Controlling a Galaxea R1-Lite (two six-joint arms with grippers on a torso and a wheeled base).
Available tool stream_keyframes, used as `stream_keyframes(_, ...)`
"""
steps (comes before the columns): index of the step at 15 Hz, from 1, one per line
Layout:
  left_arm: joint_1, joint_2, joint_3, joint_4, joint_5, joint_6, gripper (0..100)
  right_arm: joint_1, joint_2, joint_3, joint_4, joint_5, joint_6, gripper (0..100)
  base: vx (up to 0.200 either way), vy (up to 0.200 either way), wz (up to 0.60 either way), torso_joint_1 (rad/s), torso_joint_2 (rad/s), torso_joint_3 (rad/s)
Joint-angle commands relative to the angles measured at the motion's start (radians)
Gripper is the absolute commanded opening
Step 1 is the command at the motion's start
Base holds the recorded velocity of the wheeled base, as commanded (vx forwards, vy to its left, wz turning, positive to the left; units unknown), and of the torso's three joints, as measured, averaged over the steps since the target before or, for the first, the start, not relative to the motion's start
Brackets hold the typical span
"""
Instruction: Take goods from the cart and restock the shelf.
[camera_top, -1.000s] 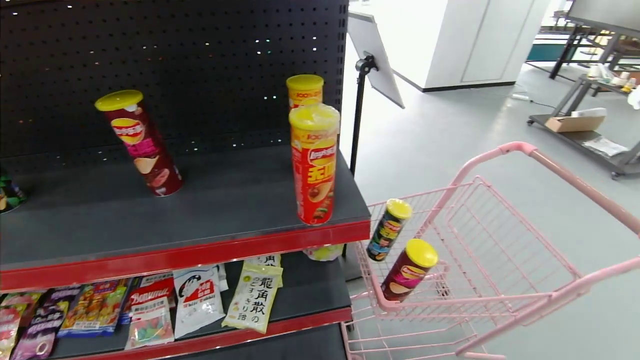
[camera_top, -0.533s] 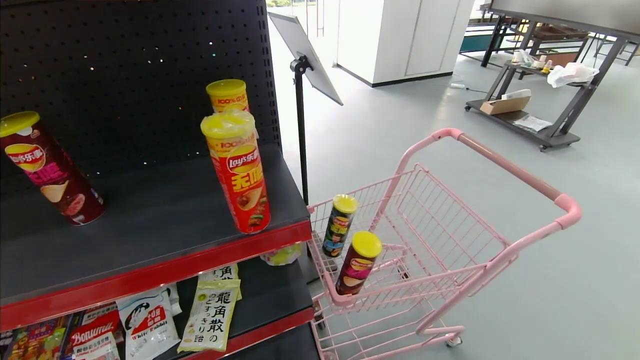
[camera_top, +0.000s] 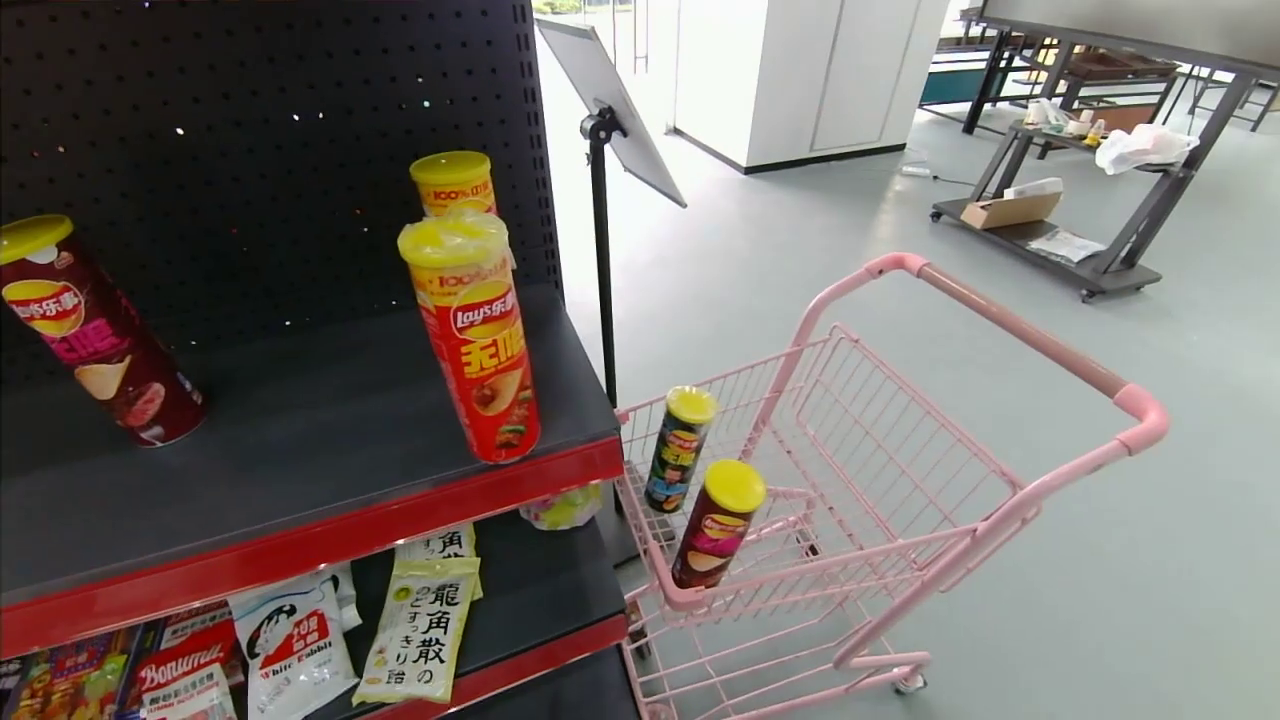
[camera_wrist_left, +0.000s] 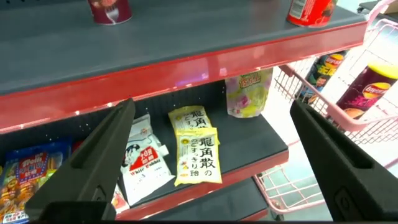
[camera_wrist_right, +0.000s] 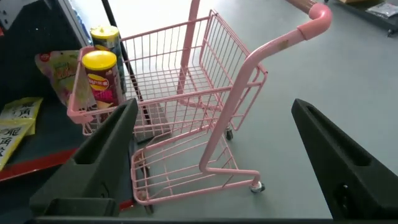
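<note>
A pink cart (camera_top: 1000, 320) stands right of the shelf (camera_top: 300, 450). Two chip cans lean in its front corner: a black can (camera_top: 678, 450) and a maroon can (camera_top: 715, 525), both with yellow lids. On the shelf's upper board stand a red can (camera_top: 480, 350) at the front edge, an orange can (camera_top: 455, 185) behind it and a maroon can (camera_top: 95, 340) to the left. My left gripper (camera_wrist_left: 211, 155) is open in front of the lower shelf. My right gripper (camera_wrist_right: 217, 155) is open above the floor beside the cart (camera_wrist_right: 249, 62), holding nothing.
Flat snack bags (camera_top: 420, 625) lie on the lower shelf, with a green bag (camera_wrist_left: 249, 93) at its right end. A board on a black stand (camera_top: 600, 200) rises behind the cart. A metal rack (camera_top: 1060, 220) stands far right. Bare grey floor lies right of the cart.
The head camera has swung right toward the cart, so the shelf sits farther left in the picture. The cans on the shelf and in the cart have not moved.
</note>
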Motion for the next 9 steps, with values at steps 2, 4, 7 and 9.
stream_keyframes(2,0.000,0.001,0.000,0.000,0.000,0.000,100,0.000,0.000,0.000,0.000,-0.003,0.002,100,0.000,0.000,0.00,-0.139,0.34,0.198)
stream_keyframes(4,0.000,0.001,0.000,0.000,0.000,-0.001,100,0.000,0.000,0.000,0.000,-0.003,0.000,100,0.000,0.000,0.00,-0.144,0.37,0.220)
stream_keyframes(7,0.000,0.001,0.000,0.000,0.000,-0.001,100,0.000,0.000,0.000,0.000,-0.003,-0.001,100,0.000,0.000,0.00,-0.160,0.39,0.230)
stream_keyframes(9,0.000,0.001,0.000,0.000,0.000,-0.001,100,0.000,0.000,0.000,0.000,-0.003,-0.001,100,0.000,0.000,0.00,-0.173,0.45,0.276)
